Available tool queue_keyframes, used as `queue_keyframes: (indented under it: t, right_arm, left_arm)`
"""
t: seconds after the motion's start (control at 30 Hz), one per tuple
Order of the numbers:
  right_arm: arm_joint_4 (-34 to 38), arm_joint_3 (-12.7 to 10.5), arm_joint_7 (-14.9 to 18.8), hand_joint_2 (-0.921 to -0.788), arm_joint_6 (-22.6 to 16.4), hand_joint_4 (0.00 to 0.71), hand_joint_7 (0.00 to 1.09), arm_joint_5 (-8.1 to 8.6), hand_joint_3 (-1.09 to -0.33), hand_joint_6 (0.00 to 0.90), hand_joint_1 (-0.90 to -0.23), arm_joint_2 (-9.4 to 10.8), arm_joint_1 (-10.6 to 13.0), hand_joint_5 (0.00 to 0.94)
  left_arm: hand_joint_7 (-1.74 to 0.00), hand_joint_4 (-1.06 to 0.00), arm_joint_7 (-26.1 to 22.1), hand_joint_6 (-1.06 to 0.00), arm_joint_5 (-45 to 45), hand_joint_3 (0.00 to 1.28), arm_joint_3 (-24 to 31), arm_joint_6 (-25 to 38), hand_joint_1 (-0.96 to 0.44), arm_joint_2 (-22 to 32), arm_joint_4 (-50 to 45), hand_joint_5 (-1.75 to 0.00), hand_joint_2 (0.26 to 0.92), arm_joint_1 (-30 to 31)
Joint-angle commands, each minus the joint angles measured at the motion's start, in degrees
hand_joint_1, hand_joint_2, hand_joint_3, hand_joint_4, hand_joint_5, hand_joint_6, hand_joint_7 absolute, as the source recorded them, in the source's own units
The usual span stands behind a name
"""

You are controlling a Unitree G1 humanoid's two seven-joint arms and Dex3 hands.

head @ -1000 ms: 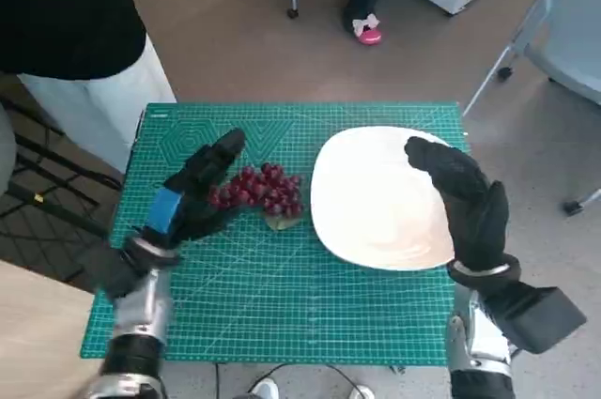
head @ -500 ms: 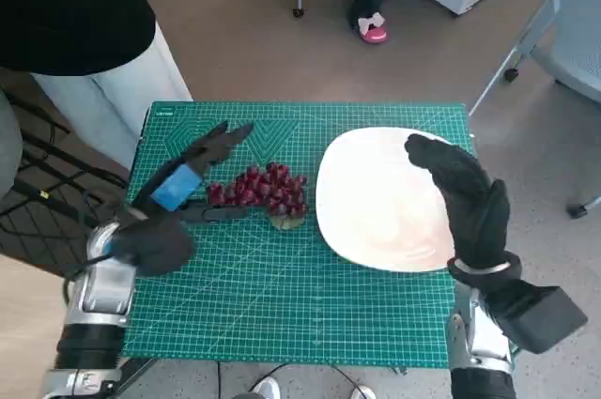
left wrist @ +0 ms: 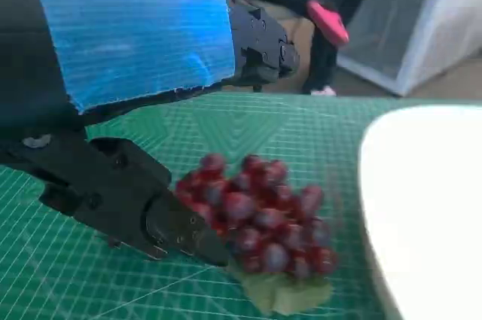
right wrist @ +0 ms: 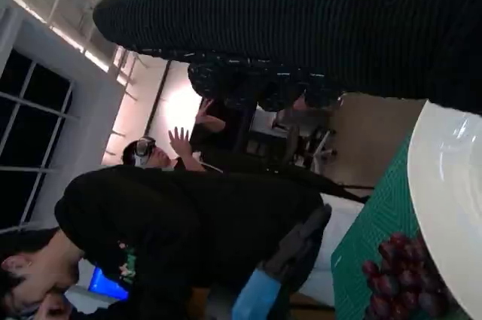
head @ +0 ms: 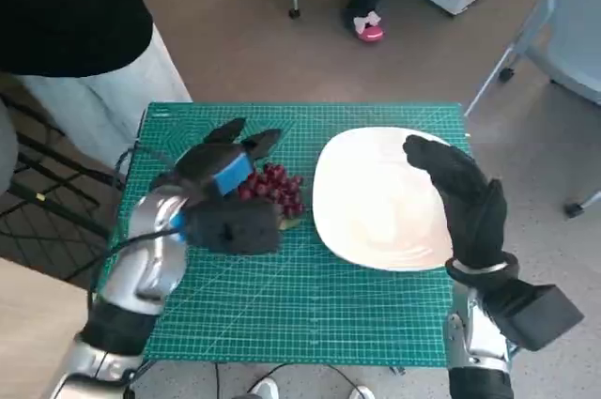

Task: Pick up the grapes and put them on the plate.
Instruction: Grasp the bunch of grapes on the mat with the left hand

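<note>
Grapes [head: 274, 191] look soft, loose – cup your spread, empty left hand [head: 228, 194] round the whole bunch; right hand [head: 465, 200] empty, open over the plate [head: 376, 230].

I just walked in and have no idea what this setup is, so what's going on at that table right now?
A humanoid robot is working on moving a bunch of red grapes onto a white plate. The grapes lie on the green cutting mat, beside the plate, not yet lifted. The left hand is over them with fingers spread, not yet around the bunch. The gloved right hand hovers open over the plate. A person stands by the table.
</note>
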Motion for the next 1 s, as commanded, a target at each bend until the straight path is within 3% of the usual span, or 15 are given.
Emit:
queue_keyframes:
  t: [0.03,0.47,1.0]
  right_arm:
    - [0.76,-0.28,0.37,-0.921,-0.01,0.373,0.47,-0.16,-0.868,0.004,-0.622,-0.10,1.23,0.001]
    - [0.33,-0.57,0.24,-0.921,0.40,0.373,0.47,-0.01,-0.865,0.005,-0.625,-0.33,2.04,0.001]
    - [0.15,-1.02,0.10,-0.921,0.48,0.373,0.47,-0.12,-0.865,0.008,-0.629,-0.69,2.56,0.001]
  left_arm:
    - [0.00,0.00,-1.29,-0.21,0.62,0.00,-2.68,1.87,-0.16,0.26,2.58,0.00,0.724,-2.19]
    - [0.00,0.00,-0.78,-0.21,0.02,0.00,-6.91,3.19,-0.18,-0.27,5.96,0.00,0.724,-4.39]
    - [0.00,0.00,1.85,-0.20,-0.84,0.00,-10.02,3.01,-0.19,-3.19,17.90,0.00,0.726,-9.44]
